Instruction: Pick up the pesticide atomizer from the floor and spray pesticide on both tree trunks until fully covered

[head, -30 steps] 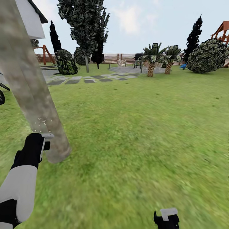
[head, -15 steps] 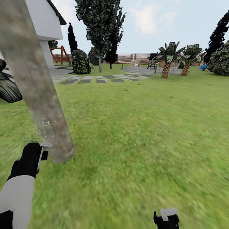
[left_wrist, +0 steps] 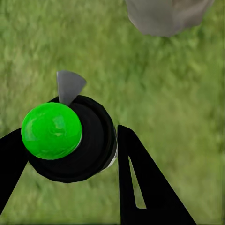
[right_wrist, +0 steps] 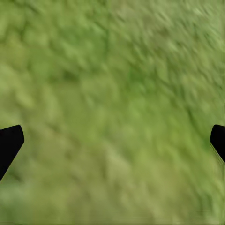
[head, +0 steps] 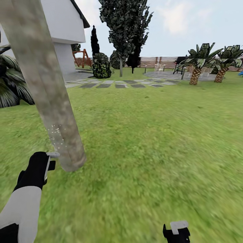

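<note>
A thick pale grey-brown mottled tree trunk (head: 44, 84) leans up the left of the head view, with fine white specks (head: 57, 135) low on it. My left gripper (head: 45, 165) is right beside the trunk's base, shut on the pesticide atomizer (left_wrist: 61, 136). The atomizer has a black cap, a green ball top and a grey nozzle (head: 53, 155) that points at the trunk. In the left wrist view my left gripper (left_wrist: 70, 154) clasps the atomizer, and the trunk base (left_wrist: 164, 16) shows beyond it. My right gripper (head: 177, 232) hangs low over the grass, open (right_wrist: 112, 140) and empty.
Green lawn (head: 152, 135) stretches ahead. A white house (head: 64, 27) and a dark palm bush (head: 11, 84) stand at the left. Farther back are stepping stones (head: 118, 84), a tall leafy tree (head: 123, 30), two short palms (head: 195, 64) and a slat fence (head: 158, 60).
The whole head view has shifted right, so the camera has turned left. My left gripper stays by the trunk base with the atomizer. The right gripper has not moved.
</note>
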Tool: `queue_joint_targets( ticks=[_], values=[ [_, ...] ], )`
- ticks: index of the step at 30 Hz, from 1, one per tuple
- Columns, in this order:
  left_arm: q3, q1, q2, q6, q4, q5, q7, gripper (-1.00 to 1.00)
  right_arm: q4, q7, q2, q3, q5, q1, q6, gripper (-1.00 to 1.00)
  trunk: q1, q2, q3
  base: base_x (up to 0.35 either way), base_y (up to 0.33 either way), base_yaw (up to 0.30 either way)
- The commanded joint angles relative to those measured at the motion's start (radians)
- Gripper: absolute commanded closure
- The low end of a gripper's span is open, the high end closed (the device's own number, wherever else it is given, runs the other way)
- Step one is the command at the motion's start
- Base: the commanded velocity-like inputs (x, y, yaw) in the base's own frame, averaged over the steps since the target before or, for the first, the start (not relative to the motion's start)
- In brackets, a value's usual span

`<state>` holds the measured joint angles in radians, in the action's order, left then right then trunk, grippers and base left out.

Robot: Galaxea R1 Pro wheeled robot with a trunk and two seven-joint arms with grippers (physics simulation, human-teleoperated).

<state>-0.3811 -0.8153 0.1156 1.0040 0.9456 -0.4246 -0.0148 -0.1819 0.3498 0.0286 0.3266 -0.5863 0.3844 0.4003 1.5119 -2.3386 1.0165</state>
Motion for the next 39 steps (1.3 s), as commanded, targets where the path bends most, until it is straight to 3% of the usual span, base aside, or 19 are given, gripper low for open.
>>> queue_joint_targets(
  ticks=[1,19,39],
  values=[
    [-0.001,-0.001,0.000,0.004,0.001,-0.002,-0.002,1.00,0.000,0.003,0.001,0.008,-0.010,0.001,0.003,-1.00,0.000,0.000,0.001,0.025,-0.273,0.059],
    [-0.001,-0.001,0.000,0.004,0.001,-0.002,-0.002,1.00,0.001,0.003,0.001,0.008,-0.010,0.001,0.003,-1.00,0.000,0.000,0.001,0.040,-0.276,0.017],
    [-0.001,-0.001,-0.001,0.005,0.001,-0.005,-0.002,1.00,0.001,0.003,0.000,0.008,-0.010,0.001,0.003,-1.00,0.000,0.000,0.001,0.143,-0.263,0.199]
  ],
)
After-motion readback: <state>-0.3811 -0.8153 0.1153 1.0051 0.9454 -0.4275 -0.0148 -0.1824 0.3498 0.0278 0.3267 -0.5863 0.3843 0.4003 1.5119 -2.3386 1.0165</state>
